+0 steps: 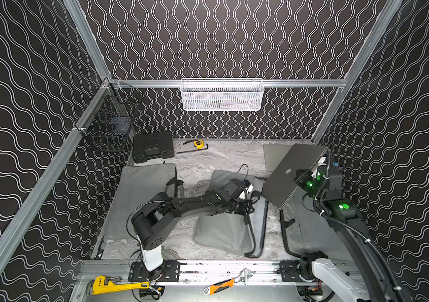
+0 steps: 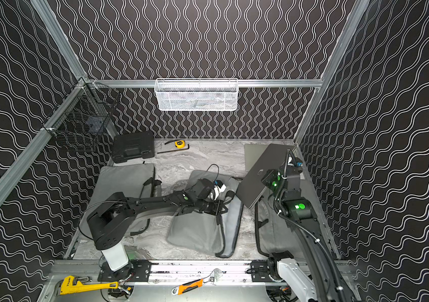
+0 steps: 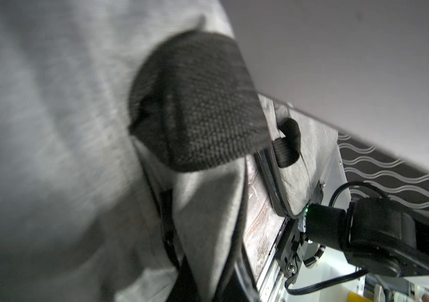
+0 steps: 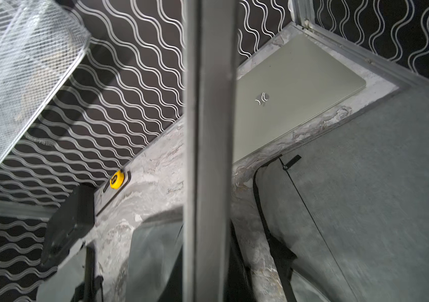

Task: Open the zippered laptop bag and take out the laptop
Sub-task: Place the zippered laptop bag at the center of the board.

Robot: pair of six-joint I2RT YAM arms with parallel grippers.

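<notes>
Yellow pipe wrench (image 1: 114,286) and orange-handled adjustable wrench (image 1: 221,285) lie on the front rail. Past them, on the marbled grey surface (image 1: 208,162), the middle grey fabric laptop bag (image 1: 221,232) gapes along its zipper. Our left claw (image 1: 248,207) sits closed at that open edge, though we cannot tell whether it pinches cloth. Farther on, our right claw (image 1: 299,176) clamps narrow on one edge of the dark grey slim laptop (image 1: 284,180), which hangs tilted in the air, out of the bag. We judge the removal nearly done. Held by one edge, the laptop could pivot or slip and drop onto the silver laptop (image 1: 273,157) lying flat behind.
</notes>
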